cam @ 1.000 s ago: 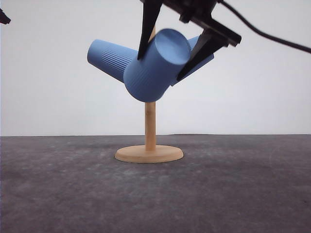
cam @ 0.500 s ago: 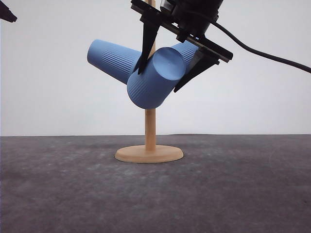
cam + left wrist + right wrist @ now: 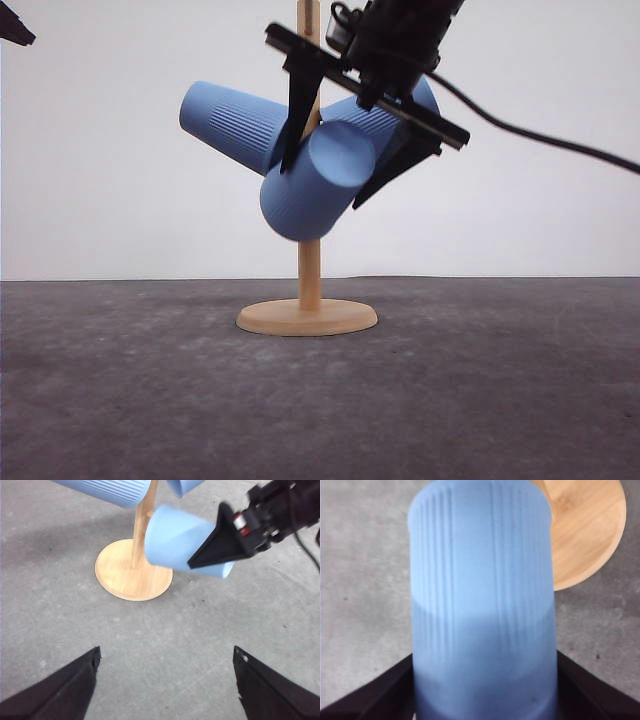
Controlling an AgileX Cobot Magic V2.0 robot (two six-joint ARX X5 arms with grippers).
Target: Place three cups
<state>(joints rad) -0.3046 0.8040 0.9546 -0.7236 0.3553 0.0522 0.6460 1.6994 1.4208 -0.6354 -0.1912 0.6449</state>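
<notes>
- Gripping the front cup (image 3: 312,190) near its flat base, our right gripper (image 3: 345,165) has its two dark fingers (image 3: 299,115) closed against the ribbed sides.
- This cup hangs tilted, base towards the camera, in front of the wooden stand (image 3: 308,260), well above the desk (image 3: 320,400).
- We see a second cup (image 3: 230,122) slanting up-left on the stand, and a third cup (image 3: 385,115) partly hidden behind the gripper.
- Our left gripper (image 3: 165,680) stands wide open, holding nothing.

Looks like a lab test bench: bare grey tabletop (image 3: 150,400), blank white backdrop (image 3: 100,200), black cabled robot arm (image 3: 400,40).
</notes>
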